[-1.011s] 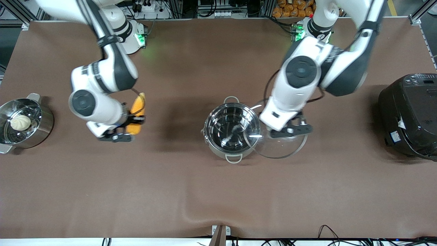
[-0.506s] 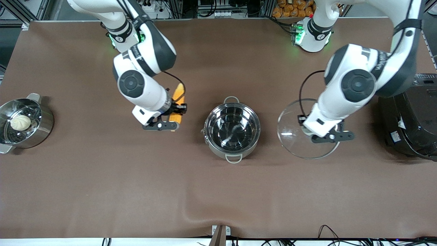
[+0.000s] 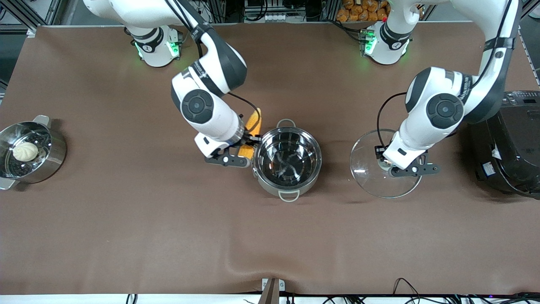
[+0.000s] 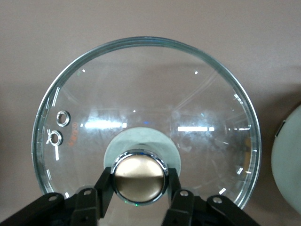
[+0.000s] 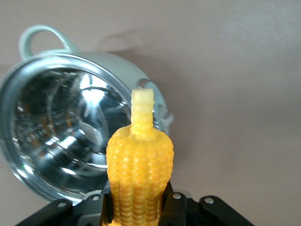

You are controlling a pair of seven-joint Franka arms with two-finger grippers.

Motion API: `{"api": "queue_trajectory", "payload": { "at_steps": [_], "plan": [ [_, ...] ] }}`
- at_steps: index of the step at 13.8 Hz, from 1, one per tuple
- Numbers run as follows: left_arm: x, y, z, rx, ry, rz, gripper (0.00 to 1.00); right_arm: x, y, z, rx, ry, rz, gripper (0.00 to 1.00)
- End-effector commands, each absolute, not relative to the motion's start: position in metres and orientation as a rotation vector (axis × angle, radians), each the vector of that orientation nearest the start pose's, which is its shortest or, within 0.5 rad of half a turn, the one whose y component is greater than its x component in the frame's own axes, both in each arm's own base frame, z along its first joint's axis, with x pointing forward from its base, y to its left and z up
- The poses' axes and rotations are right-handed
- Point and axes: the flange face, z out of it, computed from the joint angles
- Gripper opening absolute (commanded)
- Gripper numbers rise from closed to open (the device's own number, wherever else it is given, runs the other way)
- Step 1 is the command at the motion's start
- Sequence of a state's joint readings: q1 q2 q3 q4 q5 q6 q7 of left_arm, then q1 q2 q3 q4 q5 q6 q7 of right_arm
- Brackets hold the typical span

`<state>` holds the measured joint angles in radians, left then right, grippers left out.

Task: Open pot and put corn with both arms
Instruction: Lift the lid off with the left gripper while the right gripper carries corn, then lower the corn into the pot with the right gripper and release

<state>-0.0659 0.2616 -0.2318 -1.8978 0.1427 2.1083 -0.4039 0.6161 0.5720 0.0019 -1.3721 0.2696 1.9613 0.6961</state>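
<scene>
The shiny steel pot (image 3: pixel 287 157) stands open and empty mid-table; it also shows in the right wrist view (image 5: pixel 61 136). My right gripper (image 3: pixel 247 145) is shut on the yellow corn (image 3: pixel 252 126), held in the air beside the pot's rim toward the right arm's end; in the right wrist view the corn (image 5: pixel 140 165) points its pale stub at the pot, between the gripper's fingers (image 5: pixel 138 207). My left gripper (image 3: pixel 394 164) is shut on the copper knob (image 4: pixel 139 176) of the glass lid (image 3: pixel 379 166), over the table beside the pot toward the left arm's end.
A second steel pot (image 3: pixel 50 162) with a white bun (image 3: pixel 25 150) stands at the right arm's end. A black rice cooker (image 3: pixel 508 141) stands at the left arm's end, close to the left arm's elbow.
My right gripper carried the corn across to the pot's rim. My left gripper carried the lid off the pot toward the rice cooker and is still moving.
</scene>
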Motion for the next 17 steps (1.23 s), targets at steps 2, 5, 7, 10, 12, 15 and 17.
{"api": "queue_trajectory", "payload": {
  "at_steps": [2,5,7,10,12,15,17],
  "plan": [
    [0.577,-0.148,0.351,-3.09,-0.051,-0.028,0.0,0.589,0.464,0.387,-2.847,0.334,0.169,0.0],
    [0.577,-0.131,0.326,-3.106,-0.049,-0.049,0.0,0.593,0.479,0.379,-2.771,0.358,0.101,0.0],
    [0.574,-0.128,0.312,-3.11,-0.048,-0.036,0.0,0.597,0.484,0.373,-2.732,0.373,0.051,0.0],
    [0.568,-0.104,0.287,-3.116,-0.047,-0.023,0.0,0.592,0.491,0.352,-2.728,0.387,0.098,0.0],
    [0.568,-0.092,0.278,-3.117,-0.046,-0.008,0.0,0.59,0.496,0.338,-2.732,0.385,0.11,0.0],
    [0.564,-0.077,0.26,-3.127,-0.048,-0.01,0.0,0.587,0.508,0.316,-2.721,0.378,0.063,0.0],
    [0.562,-0.076,0.254,-3.13,-0.052,-0.004,0.0,0.587,0.511,0.309,-2.713,0.373,0.038,0.0]
  ]
}}
